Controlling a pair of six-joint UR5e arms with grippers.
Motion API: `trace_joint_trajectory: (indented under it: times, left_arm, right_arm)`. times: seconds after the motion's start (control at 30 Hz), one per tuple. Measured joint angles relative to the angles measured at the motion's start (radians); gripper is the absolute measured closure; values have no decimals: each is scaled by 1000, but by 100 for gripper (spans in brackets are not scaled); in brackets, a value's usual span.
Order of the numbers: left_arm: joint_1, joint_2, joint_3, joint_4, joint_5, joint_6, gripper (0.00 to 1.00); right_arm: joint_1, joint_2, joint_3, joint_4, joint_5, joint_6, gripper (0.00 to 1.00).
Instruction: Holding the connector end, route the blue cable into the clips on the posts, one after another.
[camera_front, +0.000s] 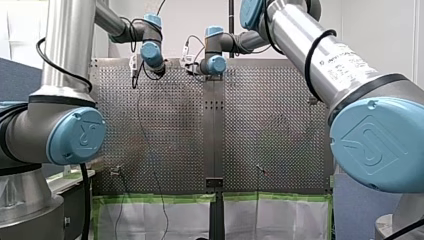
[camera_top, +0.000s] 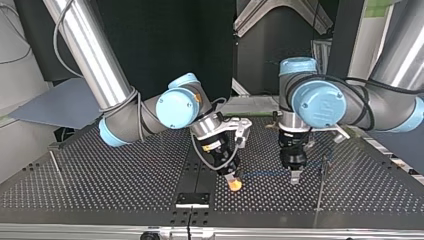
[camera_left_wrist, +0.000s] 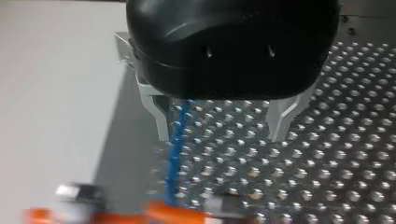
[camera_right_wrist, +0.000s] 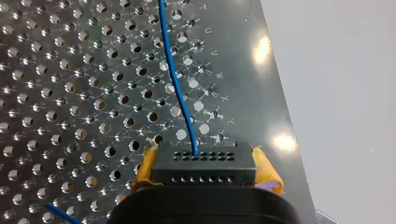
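Note:
In the right wrist view my right gripper (camera_right_wrist: 208, 173) has its yellow pads (camera_right_wrist: 268, 170) shut on a black connector (camera_right_wrist: 203, 162). The blue cable (camera_right_wrist: 175, 79) leaves the connector and runs ahead over the perforated plate. The left wrist view shows my left gripper (camera_left_wrist: 219, 135) open just above the plate, the blue cable (camera_left_wrist: 180, 135) lying between its metal fingers (camera_left_wrist: 280, 119), close to one of them. In the top view my right gripper (camera_top: 232, 183) is low near the middle and my left gripper (camera_top: 295, 176) stands to its right. The cable (camera_top: 265, 173) stretches between them.
A thin post (camera_top: 322, 186) stands just right of my left gripper in the top view, and another post (camera_top: 55, 161) is far to the left. In the front view two posts (camera_front: 116, 171) (camera_front: 260, 170) rise near the table's near edge. A black bracket (camera_top: 192, 199) sits at the plates' seam.

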Motion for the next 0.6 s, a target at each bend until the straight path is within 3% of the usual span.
trace_joint_trajectory:
  times: [0.6]
  left_arm:
    - [12, -6, 0, 15, 3, -16, 0]
  right_arm:
    - [-1, 0, 0, 1, 0, -1, 100]
